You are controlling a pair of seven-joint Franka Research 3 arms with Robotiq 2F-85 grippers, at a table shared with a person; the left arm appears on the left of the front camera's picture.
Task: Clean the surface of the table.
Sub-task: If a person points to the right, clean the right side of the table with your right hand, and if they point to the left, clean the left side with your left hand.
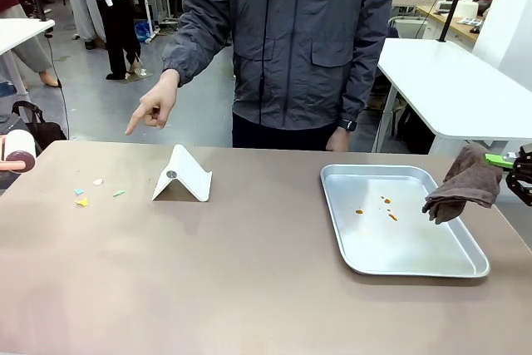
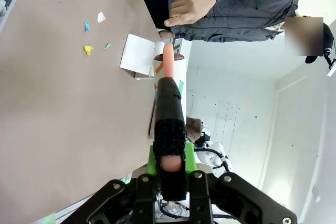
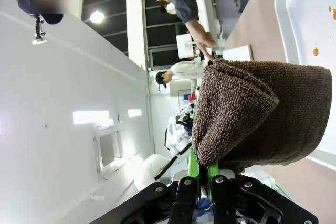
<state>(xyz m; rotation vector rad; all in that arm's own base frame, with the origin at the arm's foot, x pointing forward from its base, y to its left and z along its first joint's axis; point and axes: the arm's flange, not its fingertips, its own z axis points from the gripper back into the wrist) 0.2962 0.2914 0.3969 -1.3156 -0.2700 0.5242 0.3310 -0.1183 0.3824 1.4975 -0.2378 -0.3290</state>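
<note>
The table (image 1: 249,280) is filling the lower half of the front view, its matte taupe-brown top spreading from edge to edge. A few coloured paper scraps (image 1: 81,201) are lying loose on it at middle left, and the same scraps are showing at the upper left of the left wrist view. Just right of them a white folded card (image 1: 183,176) is standing like a small tent. At middle right a shiny metal tray (image 1: 416,270) is resting flat on the top, with orange specks (image 1: 386,205) dotting its floor.

The right gripper (image 1: 505,164) is coming in at the right edge, and its jaws are pinching a brown cloth (image 1: 465,184) that is hanging over the tray's right rim. In the right wrist view the green pads are pressing together on the cloth's folded edge.

The left gripper (image 2: 170,163) is clamping the black handle of a roller (image 2: 169,114), whose white roll is peeking in at the left edge of the front view.

Across the table a person (image 1: 291,39) in a grey jacket is standing, one hand (image 1: 154,106) pointing down towards the scraps
</note>
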